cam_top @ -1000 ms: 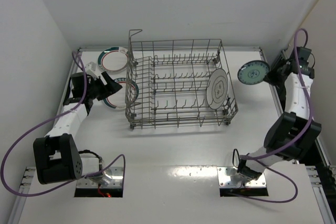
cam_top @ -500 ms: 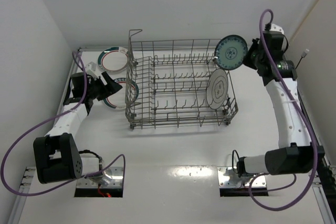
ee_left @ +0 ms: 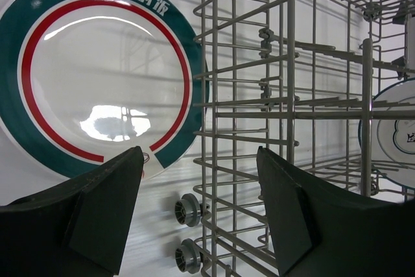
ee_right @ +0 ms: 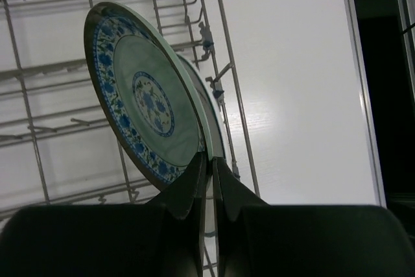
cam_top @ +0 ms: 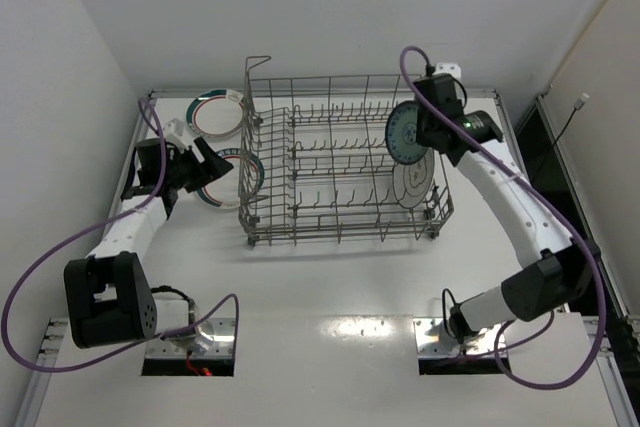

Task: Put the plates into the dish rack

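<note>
1. Teal plate (cam_top: pixel 405 132) (ee_right: pixel 146 98): small, blue-patterned rim + centre. It's held on edge and tilted, over the R end of the dish rack (cam_top: pixel 340 237) (ee_right: pixel 26 115). Can't tell if it touches any tine.
2. R gripper (cam_top: pixel 428 130) (ee_right: pixel 209 160): clamped on the teal plate's rim. In the wrist view the jaws are nearly together w/ only the rim between them. The arm reaches in from the R side, over the rack's R wall.
3. White plate (cam_top: pixel 412 185) (ee_left: pixel 392 128): thin dark ring, stands upright in the tines at the rack's R end, just beside the teal plate. In the R wrist view only a sliver of its edge shows behind the teal one. Touching or apart: can't tell.
4. Dish rack: grey wire basket w/ rows of upright tines, mid-table, long side facing the arm bases. Small rollers show at its lower L edge in the L wrist view.
5. Banded plate (cam_top: pixel 225 187) (ee_left: pixel 97 76): white centre, red ring, green outer band w/ white characters. Lies flat on the table (cam_top: pixel 330 287), just beside the rack's L wall. Its R edge is seen through the rack wires.
6. L gripper (cam_top: pixel 212 169) (ee_left: pixel 198 154): fingers spread wide, nothing between them. It hovers above the L part of the banded plate, by the rack's L wall. No contact w/ plate visible.
7. 2nd banded plate (cam_top: pixel 217 114): same colours, flat on the table near the far-L corner. It's close to the rack's far-L corner and apart from the 1st.
</note>
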